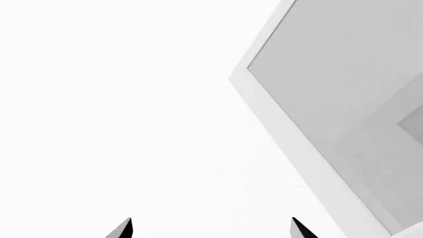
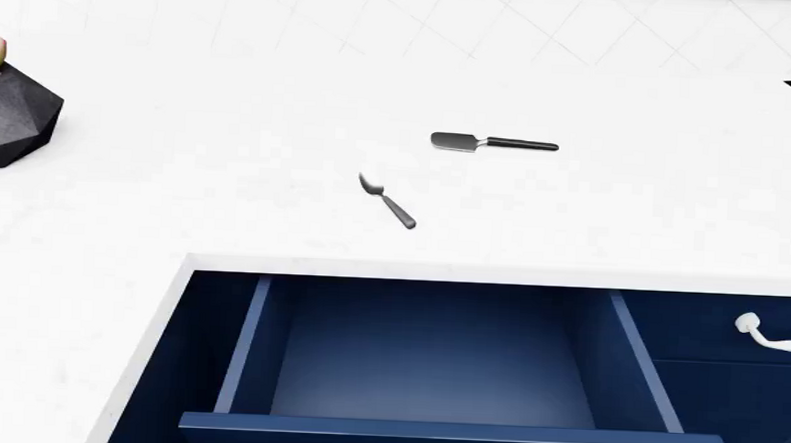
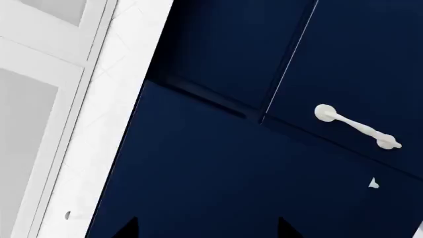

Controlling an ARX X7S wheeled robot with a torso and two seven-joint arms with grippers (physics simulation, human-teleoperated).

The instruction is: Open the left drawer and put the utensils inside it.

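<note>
My wide navy-blue left drawer (image 2: pixel 429 368) stands open and bare; the grey metal spoon (image 2: pixel 387 200) and black-handled spatula (image 2: pixel 493 143) lie on the white counter (image 2: pixel 237 175), both my grippers spread and holding nothing.

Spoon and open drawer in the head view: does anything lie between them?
No. Between the spoon and the open drawer the head view shows only bare white counter up to its front edge.

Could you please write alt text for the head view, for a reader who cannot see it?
A navy-blue drawer stands pulled open and empty below a white countertop. On the counter lie a spoon and, farther back, a spatula, apart from each other. A dark faceted planter sits at the far left; neither arm shows.
</note>
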